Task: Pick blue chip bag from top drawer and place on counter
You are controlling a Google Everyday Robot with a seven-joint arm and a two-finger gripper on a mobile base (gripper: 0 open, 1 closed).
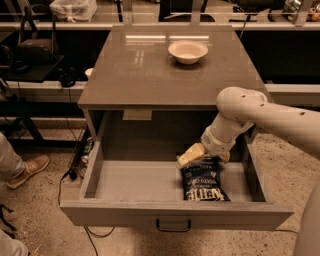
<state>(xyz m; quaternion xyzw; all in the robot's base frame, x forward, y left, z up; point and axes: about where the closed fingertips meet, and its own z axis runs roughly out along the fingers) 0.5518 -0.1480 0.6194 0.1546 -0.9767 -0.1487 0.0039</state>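
The top drawer [170, 214] is pulled out, its dark handle at the front centre. The blue chip bag [204, 183] lies flat inside at the right, "KETTLE" lettering toward the front. My gripper [208, 157] reaches down into the drawer from the right and sits at the bag's rear top edge. Its pale yellow fingers [191, 155] stand apart on either side of the bag's top, open. The bag rests on the drawer floor. The counter [150, 65] is the glossy grey-brown top above the drawer.
A white bowl [187, 51] stands on the counter at the back right. A person's leg and shoe [25, 170] are at the left. Cables [75, 165] lie on the floor beside the drawer. A cluttered shelf [70, 10] runs along the back.
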